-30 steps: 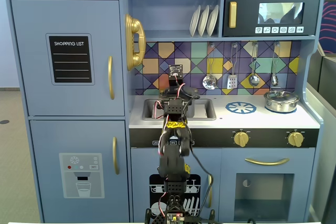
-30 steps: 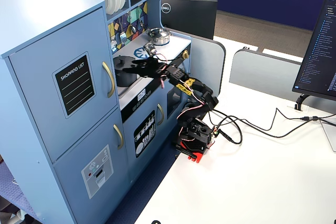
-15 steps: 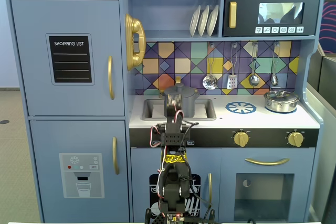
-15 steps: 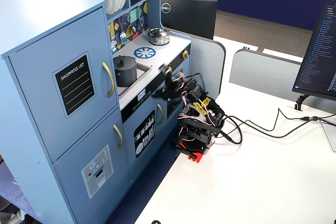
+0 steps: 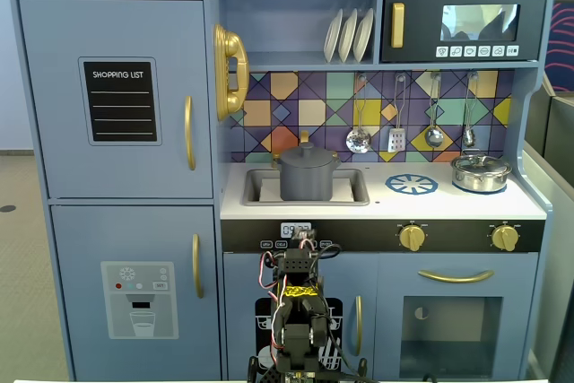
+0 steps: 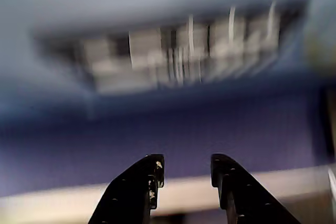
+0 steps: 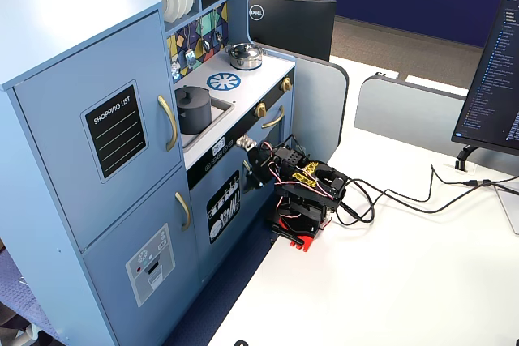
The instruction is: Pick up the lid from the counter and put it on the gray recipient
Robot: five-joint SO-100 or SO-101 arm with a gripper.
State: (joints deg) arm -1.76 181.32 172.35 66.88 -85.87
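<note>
The gray recipient (image 5: 307, 182) stands in the sink (image 5: 352, 196) of the toy kitchen. The dark gray lid (image 5: 307, 158) with its small knob sits on top of it. Both also show in the other fixed view, the pot (image 7: 192, 113) and the lid (image 7: 195, 95). My arm is folded low in front of the kitchen's lower doors, well below the counter. My gripper (image 6: 186, 169) is open and empty in the blurred wrist view, with a clear gap between the black jaws. In a fixed view it (image 7: 249, 169) points at the kitchen front.
A shiny silver pot with its lid (image 5: 481, 172) stands at the counter's right end, beside a blue burner (image 5: 412, 185). Utensils hang on the tiled back wall. The arm's base (image 7: 296, 232) is clamped to a white desk with cables and monitors to its right.
</note>
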